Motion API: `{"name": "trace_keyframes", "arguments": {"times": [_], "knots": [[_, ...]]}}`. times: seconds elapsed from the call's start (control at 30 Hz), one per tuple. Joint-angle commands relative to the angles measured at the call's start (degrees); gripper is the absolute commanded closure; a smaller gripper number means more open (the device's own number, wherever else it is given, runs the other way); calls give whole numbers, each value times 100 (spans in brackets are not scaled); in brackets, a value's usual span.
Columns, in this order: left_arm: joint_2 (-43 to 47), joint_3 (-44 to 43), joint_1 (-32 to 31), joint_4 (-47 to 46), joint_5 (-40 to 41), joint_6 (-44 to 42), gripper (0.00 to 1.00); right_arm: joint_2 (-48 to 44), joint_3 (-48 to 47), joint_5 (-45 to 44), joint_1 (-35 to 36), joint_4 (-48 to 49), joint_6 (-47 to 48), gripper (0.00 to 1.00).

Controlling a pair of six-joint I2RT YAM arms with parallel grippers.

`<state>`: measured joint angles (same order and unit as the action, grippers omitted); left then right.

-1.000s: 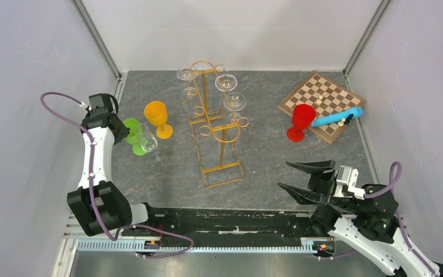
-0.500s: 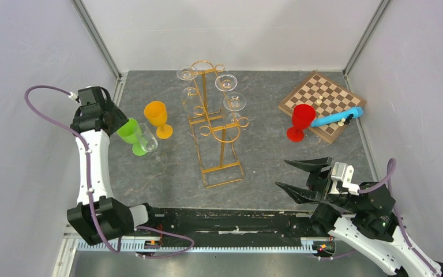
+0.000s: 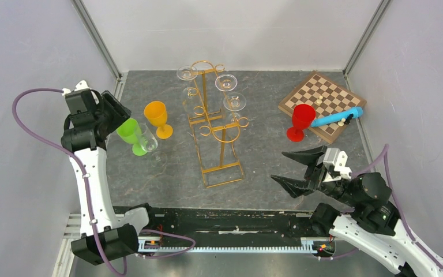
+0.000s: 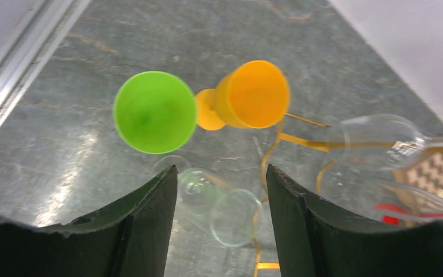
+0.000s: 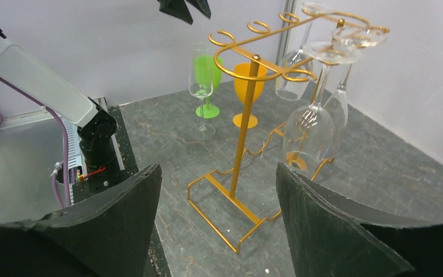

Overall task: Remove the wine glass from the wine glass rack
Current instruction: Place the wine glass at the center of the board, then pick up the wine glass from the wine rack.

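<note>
Left gripper (image 4: pixel 222 172): jaws spread, empty, over a clear glass (image 4: pixel 228 216). Right gripper (image 5: pixel 217 173): jaws spread, empty. Wine glass rack (image 3: pixel 221 151) stands upright mid-table, long axis running near-to-far, wine glasses (image 5: pixel 308 130) hanging bowl-down at its far end.

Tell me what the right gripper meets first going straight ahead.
Likely the wine glass rack: its post and base sit ahead of the open right gripper, nothing nearer; depth is uncertain.

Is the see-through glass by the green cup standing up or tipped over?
Standing up. In the right wrist view the clear glass rests on its foot, stem straight, beside the green cup.
</note>
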<state>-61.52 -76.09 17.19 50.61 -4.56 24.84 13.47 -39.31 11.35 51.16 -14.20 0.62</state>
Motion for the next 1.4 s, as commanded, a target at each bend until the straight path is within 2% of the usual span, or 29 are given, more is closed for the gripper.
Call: {"name": "trace_keyframes", "arguments": {"times": [0.0, 0.17, 0.37, 0.53, 0.83, 1.37], "knots": [[184, -463, 21, -230, -1114, 579, 36, 272, -228, -116, -4, -76, -426, 24], [228, -525, -4, -795, -2064, 1264, 39, 202, -68, -232, -1, 154, -518, 21], [143, -733, -283, -1335, -2600, 1874, 39, 129, 54, -506, 0, 184, -826, 21], [-176, -1050, -972, -1477, -2413, 2108, 38, -17, 124, -616, -1, 312, -935, 22], [-685, -1041, -1920, -1979, -2028, 2501, 39, -172, 298, -759, -9, 395, -1080, 21], [-1445, -998, -2099, -2447, -1730, 2820, 40, -159, 371, -893, -1, 377, -1115, 21]]}}
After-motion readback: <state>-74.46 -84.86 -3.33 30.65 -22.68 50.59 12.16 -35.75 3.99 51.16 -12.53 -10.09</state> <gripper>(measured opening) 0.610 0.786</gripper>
